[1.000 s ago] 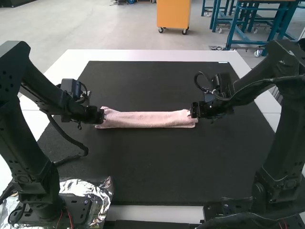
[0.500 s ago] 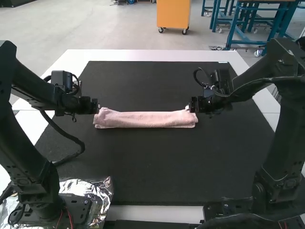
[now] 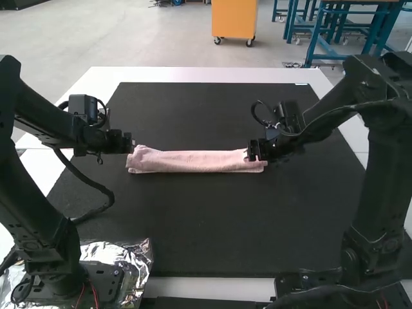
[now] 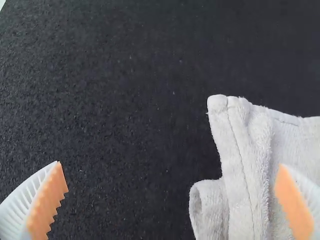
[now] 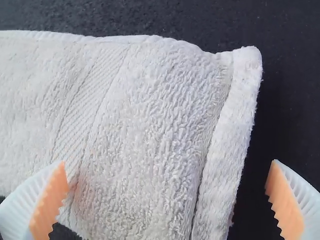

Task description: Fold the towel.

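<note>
- Nearest me, the crumpled foil (image 3: 122, 253) sits around the left arm's foot; keep the cloth away from it.
- The left arm (image 3: 38, 193) rises from there, bends high, and slopes down toward the towel (image 3: 196, 161). The right arm (image 3: 380, 187) leans inward, its wrist low over the other end.
- The towel lies crosswise on the black mat (image 3: 206, 219), already folded into a long, narrow strip.
- The left end effector (image 3: 131, 143) is wide and empty at one end, layers uneven beneath it. The right end effector (image 3: 251, 152) is wide too, one finger above the cloth, one beyond its end.
- I'd judge an end-over fold comes next: pinch every layer together, lift low, lay it square, then press. Grabbing only the top layer could unroll it.
- Beyond, the pale counter (image 3: 206, 74) borders the mat.
</note>
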